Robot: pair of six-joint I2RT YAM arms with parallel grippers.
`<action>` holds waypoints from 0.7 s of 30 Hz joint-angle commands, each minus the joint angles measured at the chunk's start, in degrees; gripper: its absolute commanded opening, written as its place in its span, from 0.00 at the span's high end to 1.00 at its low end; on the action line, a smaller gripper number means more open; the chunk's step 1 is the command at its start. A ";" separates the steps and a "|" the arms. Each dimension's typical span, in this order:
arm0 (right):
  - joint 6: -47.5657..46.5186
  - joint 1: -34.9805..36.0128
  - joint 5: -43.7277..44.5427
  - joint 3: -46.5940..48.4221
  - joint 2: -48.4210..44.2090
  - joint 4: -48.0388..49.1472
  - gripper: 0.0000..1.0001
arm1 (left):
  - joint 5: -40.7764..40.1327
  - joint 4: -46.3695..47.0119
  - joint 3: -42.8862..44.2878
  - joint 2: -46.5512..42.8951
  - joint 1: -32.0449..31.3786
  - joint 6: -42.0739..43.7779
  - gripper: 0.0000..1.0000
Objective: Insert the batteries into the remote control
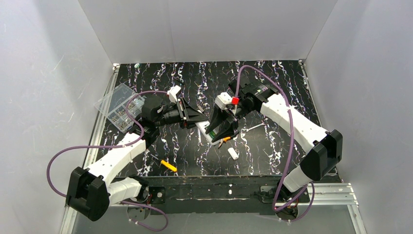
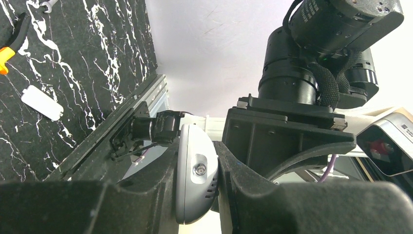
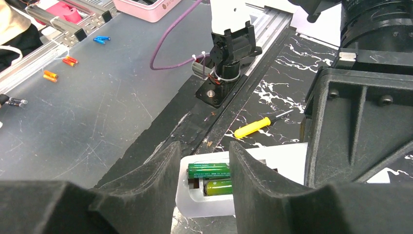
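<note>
The white remote control (image 1: 205, 131) is held in the air over mid-table between both grippers. My left gripper (image 1: 198, 118) is shut on its rounded end, seen close up in the left wrist view (image 2: 192, 156) between the black fingers (image 2: 146, 195). The right wrist view shows the remote's back (image 3: 272, 161) with its compartment open and two green batteries (image 3: 209, 170) lying side by side in it. My right gripper (image 3: 204, 163) hovers just over that compartment, jaws apart and holding nothing; one finger (image 3: 253, 185) hides the batteries' far ends. It also shows in the top view (image 1: 221, 132).
A small loose white cover piece (image 1: 233, 153) lies just in front of the remote, also in the left wrist view (image 2: 42, 102). A yellow-handled tool (image 1: 169, 165) lies near the front edge (image 3: 253, 127). A clear plastic box (image 1: 117, 105) stands at the left edge. A small orange-handled tool (image 1: 225, 139) sits by the right gripper.
</note>
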 commanded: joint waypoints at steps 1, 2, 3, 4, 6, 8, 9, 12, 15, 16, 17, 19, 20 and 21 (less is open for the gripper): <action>-1.55 0.29 0.98 1.55 0.58 -1.53 0.52 | 2.98 6.87 3.22 -0.74 -0.29 -2.63 1.00; -1.51 0.29 1.21 1.33 0.55 -1.25 0.52 | 2.97 7.20 3.22 -0.65 -0.29 -2.79 1.00; -1.51 0.29 1.41 1.09 0.34 -0.79 0.52 | 3.03 7.43 3.16 -0.58 -0.29 -2.99 1.00; -1.44 0.29 1.71 0.88 0.20 -0.48 0.53 | 3.06 7.58 3.18 -0.48 -0.31 -3.13 1.00; -0.97 0.31 2.01 0.41 -0.14 0.39 0.53 | 3.07 8.13 3.17 -0.24 -0.42 -3.54 1.00; -0.53 0.29 2.12 0.00 -0.35 1.35 0.54 | 3.21 8.84 3.17 -0.01 -0.53 -3.94 1.00; -0.45 0.29 2.05 -0.14 -0.41 1.72 0.54 | 3.23 9.05 3.13 0.16 -0.59 -4.05 1.00; -0.02 0.29 2.08 -0.43 -0.54 2.62 0.55 | 3.32 9.55 3.22 0.28 -0.68 -4.25 1.00; 0.31 0.29 2.34 -0.66 -0.49 3.56 0.56 | 3.49 9.82 3.35 0.30 -0.77 -4.32 1.00; 0.53 0.29 2.38 -0.75 -0.45 3.98 0.56 | 3.52 9.86 3.34 0.30 -0.84 -4.34 1.00; 0.85 0.29 2.45 -0.86 -0.38 4.53 0.56 | 3.57 9.93 3.33 0.30 -0.89 -4.42 1.00; 1.45 0.29 2.64 -0.92 -0.37 5.52 0.56 | 3.66 10.06 3.48 0.31 -0.88 -4.43 1.00; 1.79 0.29 2.71 -1.03 -0.41 6.16 0.57 | 3.74 10.14 3.50 0.34 -0.94 -4.43 1.00; 2.12 0.29 2.74 -1.17 -0.49 6.66 0.57 | 3.76 10.20 3.53 0.33 -0.98 -4.43 1.00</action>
